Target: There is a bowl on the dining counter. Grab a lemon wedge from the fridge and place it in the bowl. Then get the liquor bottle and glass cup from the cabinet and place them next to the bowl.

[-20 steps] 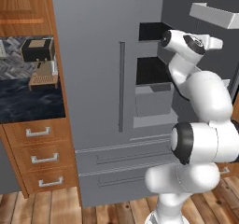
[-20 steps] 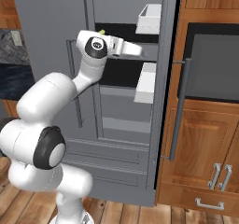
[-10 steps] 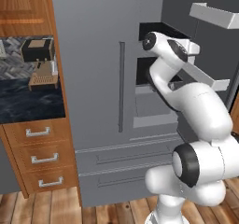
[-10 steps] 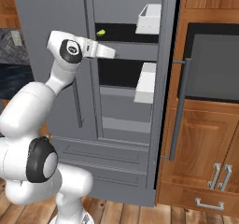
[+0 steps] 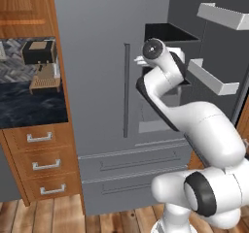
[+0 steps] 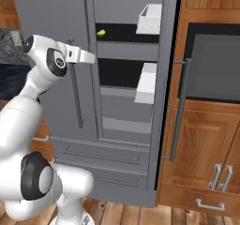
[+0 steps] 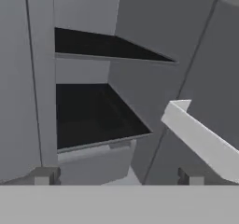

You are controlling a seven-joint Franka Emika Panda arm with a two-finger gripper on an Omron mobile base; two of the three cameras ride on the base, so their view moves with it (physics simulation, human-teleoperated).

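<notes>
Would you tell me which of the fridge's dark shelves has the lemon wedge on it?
The upper dark shelf: the small yellow-green lemon wedge sits at its left end, while the dark shelf below looks bare.

Two base views flanking the open fridge [image 5: 107,33]; hand view close inside.

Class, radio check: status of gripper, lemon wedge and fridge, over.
Gripper open, empty. Fridge right door open. Lemon wedge on upper shelf, untouched. Path looks unobstructed.

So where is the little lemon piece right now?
The lemon wedge sits on the dark upper shelf inside the open fridge, seen in the right base view, left of the top white door bin.
</notes>
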